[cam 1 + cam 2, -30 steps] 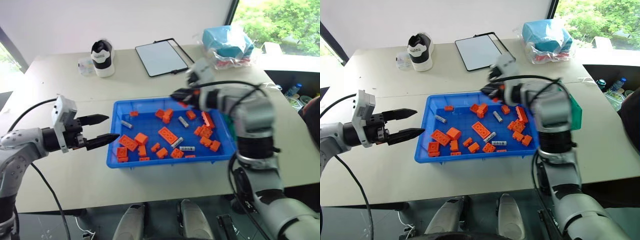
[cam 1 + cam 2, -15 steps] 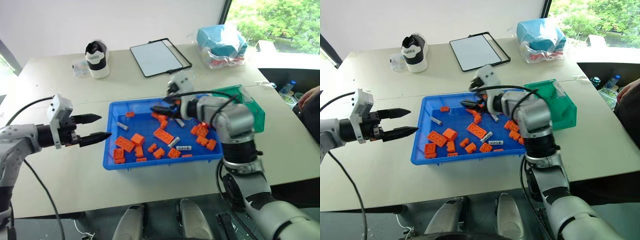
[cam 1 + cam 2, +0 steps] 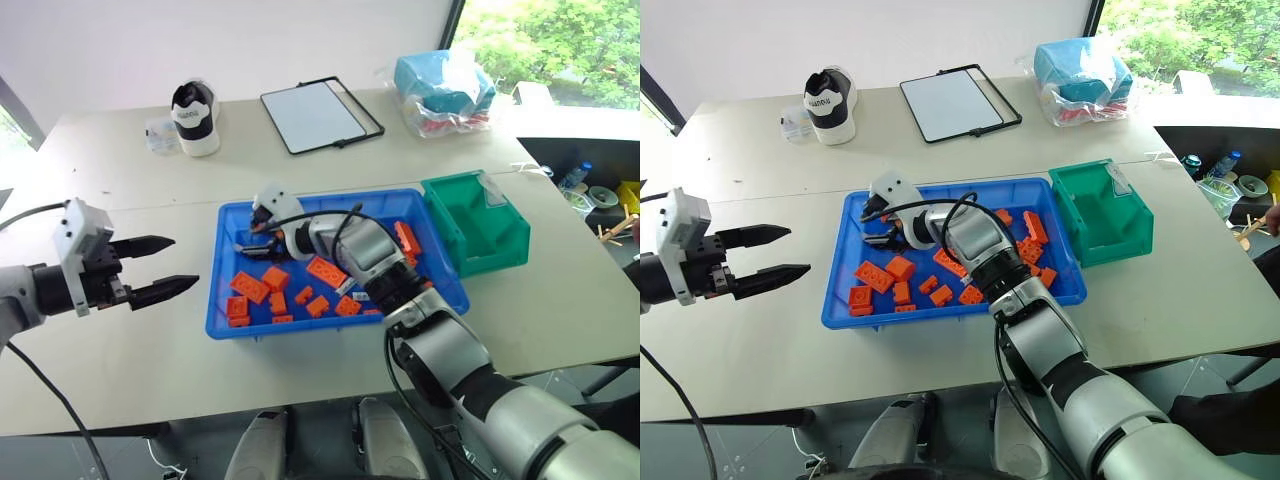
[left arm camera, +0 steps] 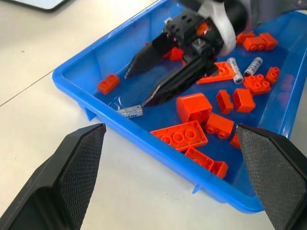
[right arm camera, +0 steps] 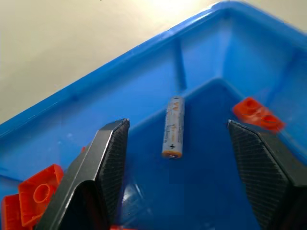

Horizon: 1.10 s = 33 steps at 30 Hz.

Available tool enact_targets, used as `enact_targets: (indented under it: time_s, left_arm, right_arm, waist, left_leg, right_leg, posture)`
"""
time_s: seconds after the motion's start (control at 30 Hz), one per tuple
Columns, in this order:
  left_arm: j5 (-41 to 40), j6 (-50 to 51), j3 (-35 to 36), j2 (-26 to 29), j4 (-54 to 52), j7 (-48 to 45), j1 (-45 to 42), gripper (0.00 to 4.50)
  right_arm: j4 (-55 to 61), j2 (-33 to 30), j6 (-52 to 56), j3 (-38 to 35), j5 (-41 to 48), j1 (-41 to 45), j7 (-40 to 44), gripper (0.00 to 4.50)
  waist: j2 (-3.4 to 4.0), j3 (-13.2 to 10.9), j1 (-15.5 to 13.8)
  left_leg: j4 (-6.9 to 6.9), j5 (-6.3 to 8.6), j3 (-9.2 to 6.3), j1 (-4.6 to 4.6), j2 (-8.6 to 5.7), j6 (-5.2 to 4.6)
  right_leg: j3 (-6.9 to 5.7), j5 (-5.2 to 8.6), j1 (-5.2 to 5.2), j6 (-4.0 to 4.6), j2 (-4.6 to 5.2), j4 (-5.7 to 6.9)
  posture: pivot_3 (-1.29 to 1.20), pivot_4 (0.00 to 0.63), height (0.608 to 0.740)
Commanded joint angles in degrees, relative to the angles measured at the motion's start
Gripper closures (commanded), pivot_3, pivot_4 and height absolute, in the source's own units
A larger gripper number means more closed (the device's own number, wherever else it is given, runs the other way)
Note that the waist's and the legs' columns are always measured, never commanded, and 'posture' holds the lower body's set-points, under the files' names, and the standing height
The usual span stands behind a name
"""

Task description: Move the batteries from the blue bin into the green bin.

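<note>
Bright-blue moulded plastic forms the blue bin (image 3: 225,300), a shallow tray with a raised rim, scattered with orange studded bricks (image 3: 255,286). The right arm lies across its middle and hides part of the floor, so only some of the batteries can be counted. One battery (image 5: 173,126), a smooth silvery cylinder with small print and a plus mark, lies flat in the tray's far-left corner, one end touching the foot of the left wall. The right gripper (image 5: 175,158) sits low over it, jaws spread wide on either side and holding nothing; its textured black fingers (image 4: 144,56) taper to points. Two more batteries (image 4: 243,69) lie side by side further right among the bricks. The left gripper (image 3: 168,266) hovers over bare table left of the tray, fingers parted and empty. The green bin (image 3: 478,222), deep teal plastic, stands just right of the tray; its inside looks empty, though its near wall hides part of the floor.
</note>
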<state>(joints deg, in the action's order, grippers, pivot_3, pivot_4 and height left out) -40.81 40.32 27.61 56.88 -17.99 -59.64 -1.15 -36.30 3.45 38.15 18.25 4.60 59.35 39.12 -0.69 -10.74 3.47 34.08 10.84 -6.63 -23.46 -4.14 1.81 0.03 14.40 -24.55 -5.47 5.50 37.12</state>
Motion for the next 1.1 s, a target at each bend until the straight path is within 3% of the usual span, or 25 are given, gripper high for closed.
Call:
enact_targets:
  time_s: [0.03,0.27,0.37,0.53,0.63,0.77,0.9,1.1]
  left_arm:
    - [-1.5,0.6,3.0,0.1,-2.2,0.6,0.5,0.0]
    - [-2.1,0.6,3.0,0.1,-2.4,1.3,0.6,0.0]
    - [-2.2,0.4,2.2,0.1,-2.0,1.7,-0.4,0.0]
    - [-1.8,0.0,0.5,0.0,-0.9,1.6,-2.5,0.0]
    - [-1.7,-0.2,-0.5,-0.2,-0.4,1.3,-3.4,0.0]
    - [-2.5,0.2,-1.6,-0.6,-0.3,1.0,-4.5,0.0]
    - [-3.8,1.0,-4.0,-1.8,-1.4,0.6,-5.6,0.0]
    - [-3.4,0.0,-8.5,-2.7,-0.1,-0.9,-8.6,0.0]
  right_arm:
    - [-3.9,1.8,-4.0,0.5,-1.4,2.6,0.4,1.17]
    - [-12.0,4.4,-10.1,0.3,-3.9,4.1,-0.1,1.17]
    - [-14.1,5.1,-12.0,-0.1,-4.7,4.4,-0.6,2.0]
    - [-12.3,5.2,-11.1,-0.8,-4.8,3.8,0.0,4.46]
    - [-4.7,3.4,-6.7,-1.7,-3.7,2.1,0.7,4.46]
    - [20.1,-3.4,7.9,-4.6,0.3,-3.6,2.5,4.46]
    - [47.9,-18.0,29.0,-18.6,6.2,-9.1,1.3,4.46]
    - [57.8,-34.8,38.6,-33.1,7.0,-15.1,-2.3,4.46]
  waist:
    - [0.0,0.0,0.0]
    - [0.01,0.0,0.5]
    - [0.01,0.0,0.5]
    - [0.01,0.0,0.5]
    - [0.01,0.0,0.5]
    - [0.01,0.0,0.1]
    - [-0.01,0.0,-1.6]
    - [-0.06,0.0,-2.7]
  left_leg:
    - [0.0,0.0,0.0,0.0,0.0,0.0]
    - [-0.03,0.0,-0.01,0.0,0.02,0.0]
    - [-0.04,0.0,-0.03,0.0,0.02,0.01]
    - [-0.04,0.0,-0.03,0.0,0.02,0.01]
    - [-0.04,0.0,-0.02,0.01,0.02,0.01]
    - [-0.04,0.0,-0.06,-0.02,0.01,0.01]
    - [0.02,0.0,-0.08,-0.1,-0.06,0.01]
    - [0.05,0.02,0.04,-0.11,-0.01,-0.02]
  right_leg:
    - [0.0,0.0,0.0,0.0,0.0,0.0]
    - [0.0,0.0,-0.03,0.0,-0.03,0.02]
    - [0.0,0.0,-0.03,0.0,-0.06,0.03]
    - [0.0,0.0,-0.02,0.0,-0.06,0.03]
    - [0.0,0.0,-0.03,0.0,-0.06,0.03]
    - [0.0,0.0,-0.02,0.0,-0.03,0.04]
    - [-0.03,0.01,-0.01,-0.01,0.05,0.0]
    - [-0.06,0.12,0.05,0.16,0.16,-0.19]
  posture:
    - [0.0,0.15,0.731]
    - [0.0,0.15,0.731]
    - [0.0,0.15,0.731]
    - [0.0,0.15,0.731]
    - [0.0,0.15,0.731]
    - [0.0,0.15,0.731]
    - [0.0,0.15,0.731]
    - [0.0,0.15,0.731]
